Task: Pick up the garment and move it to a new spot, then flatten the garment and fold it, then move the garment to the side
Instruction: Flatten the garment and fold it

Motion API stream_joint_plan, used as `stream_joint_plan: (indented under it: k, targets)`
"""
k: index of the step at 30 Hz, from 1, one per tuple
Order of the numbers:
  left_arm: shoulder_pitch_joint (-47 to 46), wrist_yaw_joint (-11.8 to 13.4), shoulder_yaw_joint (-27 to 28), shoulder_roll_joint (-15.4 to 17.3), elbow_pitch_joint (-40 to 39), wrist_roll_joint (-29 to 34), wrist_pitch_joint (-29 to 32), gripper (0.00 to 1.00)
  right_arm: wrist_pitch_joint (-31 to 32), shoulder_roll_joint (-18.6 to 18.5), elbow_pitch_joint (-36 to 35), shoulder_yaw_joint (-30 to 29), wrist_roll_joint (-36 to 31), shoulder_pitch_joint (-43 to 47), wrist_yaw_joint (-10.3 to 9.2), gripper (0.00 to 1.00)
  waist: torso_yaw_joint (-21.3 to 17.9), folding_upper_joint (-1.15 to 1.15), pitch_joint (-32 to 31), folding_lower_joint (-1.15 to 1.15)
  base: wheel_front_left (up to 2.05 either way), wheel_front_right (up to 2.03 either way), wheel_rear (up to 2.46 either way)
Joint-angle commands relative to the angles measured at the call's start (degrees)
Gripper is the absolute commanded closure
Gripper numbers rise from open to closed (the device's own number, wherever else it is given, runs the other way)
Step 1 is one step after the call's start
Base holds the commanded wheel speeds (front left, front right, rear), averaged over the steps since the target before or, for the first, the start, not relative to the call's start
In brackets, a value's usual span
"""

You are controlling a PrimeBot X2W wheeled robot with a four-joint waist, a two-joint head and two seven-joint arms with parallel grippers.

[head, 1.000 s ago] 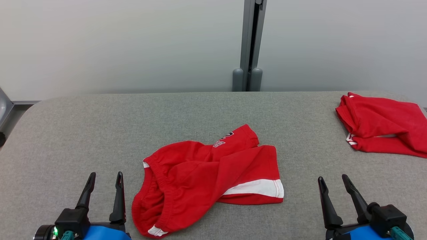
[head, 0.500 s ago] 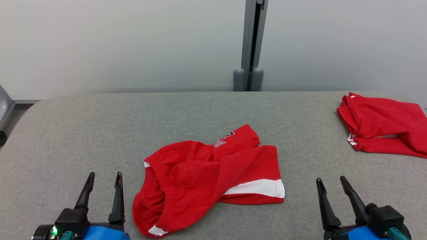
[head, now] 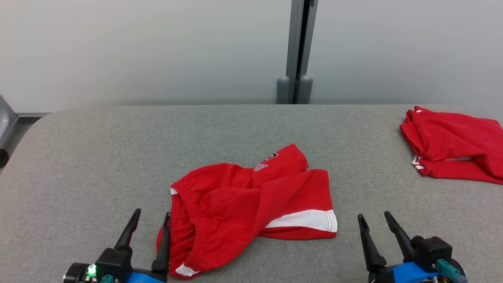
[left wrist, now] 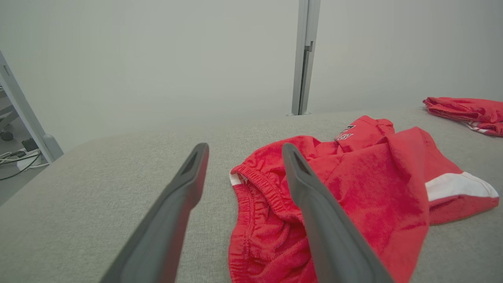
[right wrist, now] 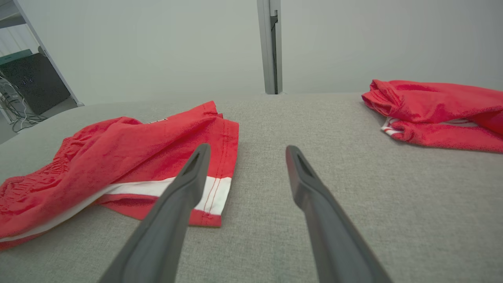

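A: Where were the red shorts [head: 251, 204] found?

B: They were found crumpled on the grey bench [head: 78, 157], between the two pairs of fingers, with no part lifted. The elastic waistband [left wrist: 259, 188] was seen just beside the inner finger of the left gripper [head: 153, 212]. No cloth was touched there.

A: And how were the fingers held?

B: Both pairs were spread, and nothing was pinched in either. The left pair was pointed at the waistband. This is judged to be why it was set so close, since a thick gathered edge is easily caught. The white-striped hem [right wrist: 214, 194] lay to the left of the fingers of the right gripper [head: 373, 214], near but apart in the head view.

A: Why was a pair set at each end?

B: It is judged that the shorts were to be taken up by two ends. That way they could be carried to the new spot hanging open rather than bunched, and less flattening would be needed.

A: And the other red cloth?

B: A second red garment [head: 452, 157] was seen bundled well apart, far to the right of the right fingers. It is not judged to belong to the step in hand.
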Motion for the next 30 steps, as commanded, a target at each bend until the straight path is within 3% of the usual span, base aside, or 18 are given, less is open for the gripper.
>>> stream_joint_plan:
  k: [1,14,30]
  targets:
    - [0.9,-0.1,-1.6,0.7,0.4,-0.5,-0.2,0.0,-0.2,0.0,1.6,0.8,0.4,-1.5,0.01,0.0,0.1,0.0,0.2,0.0,0.0,0.0,0.0]
    - [1.3,0.0,-14.7,4.2,5.4,-2.5,-0.3,0.0,-0.2,-0.1,12.1,4.7,3.5,-8.3,0.01,0.0,0.7,0.0,3.1,0.0,0.0,0.0,0.0]
    - [-3.9,0.0,-20.5,6.5,13.9,-5.2,-0.3,0.0,-0.2,-0.1,23.3,11.1,6.4,-15.1,0.01,0.0,0.3,0.0,4.3,0.0,0.0,0.0,0.0]
